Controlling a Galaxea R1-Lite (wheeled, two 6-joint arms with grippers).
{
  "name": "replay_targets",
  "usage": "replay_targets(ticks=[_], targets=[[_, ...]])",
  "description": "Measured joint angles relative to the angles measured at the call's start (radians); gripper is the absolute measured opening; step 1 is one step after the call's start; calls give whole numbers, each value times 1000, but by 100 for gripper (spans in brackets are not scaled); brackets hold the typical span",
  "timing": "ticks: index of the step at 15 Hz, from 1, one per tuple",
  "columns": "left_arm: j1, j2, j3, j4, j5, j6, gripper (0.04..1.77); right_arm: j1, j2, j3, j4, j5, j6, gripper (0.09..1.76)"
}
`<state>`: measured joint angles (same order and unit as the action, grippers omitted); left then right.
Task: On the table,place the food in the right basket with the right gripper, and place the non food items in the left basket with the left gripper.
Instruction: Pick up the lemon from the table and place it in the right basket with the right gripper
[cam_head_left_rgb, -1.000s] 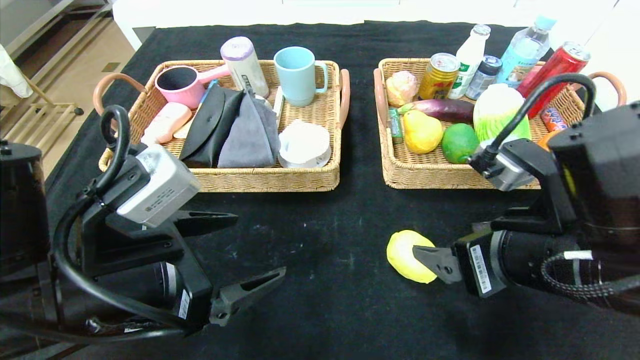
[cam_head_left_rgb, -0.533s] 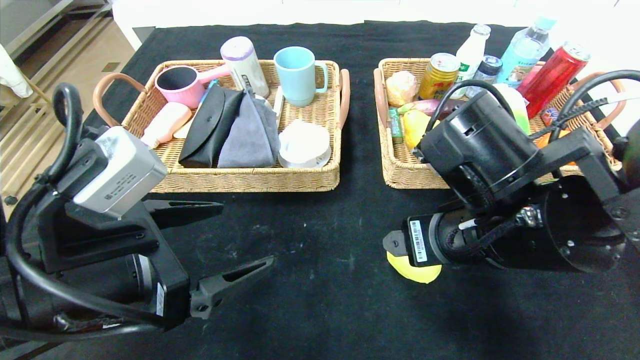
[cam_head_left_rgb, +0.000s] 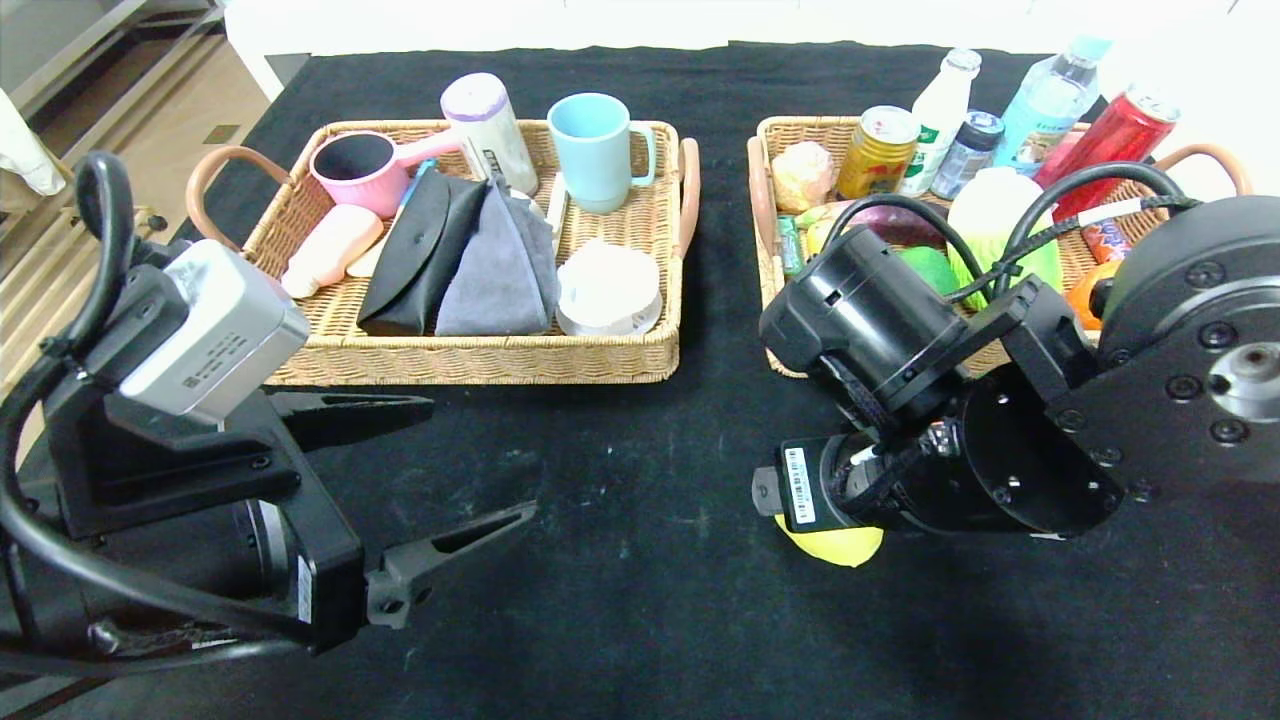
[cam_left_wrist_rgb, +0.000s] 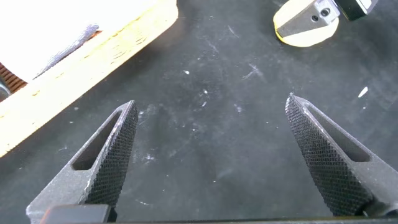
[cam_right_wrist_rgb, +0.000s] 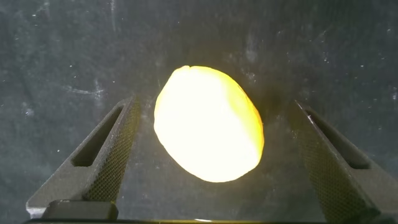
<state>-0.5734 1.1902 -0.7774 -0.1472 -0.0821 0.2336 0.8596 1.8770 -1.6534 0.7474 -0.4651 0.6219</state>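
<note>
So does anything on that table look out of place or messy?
Only the yellow fruit, lying alone on the black table while everything else sits in the two baskets. The right end effector is open around it. Nothing looks spilled or broken.

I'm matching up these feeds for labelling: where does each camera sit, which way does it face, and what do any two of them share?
Head view: on the head, looking forward and down at the table, both baskets and both arms.
Left wrist view: on the left arm, facing the cloth between the open left gripper.
Right wrist view: on the right arm, facing straight down at the yellow fruit between the open right gripper.
Shared: all three show that fruit.
</note>
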Motion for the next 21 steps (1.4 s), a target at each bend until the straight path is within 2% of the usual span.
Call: replay_targets(ticks=[13,14,16,17,21], targets=[[49,-5,-11,1,-4,1,172,0,46,5,11,3,23,171],[49,-4,-11,1,-4,1,172,0,46,8,11,3,23,164],[49,-1,-11,1,-5,1,172,0,48,13,9,4,24,131],[49,0,-10,1,-6,1,172,0,48,16,8,5,24,123],[49,5,-8,1,-8,0,172,-1,47,31,4,5,22,117]])
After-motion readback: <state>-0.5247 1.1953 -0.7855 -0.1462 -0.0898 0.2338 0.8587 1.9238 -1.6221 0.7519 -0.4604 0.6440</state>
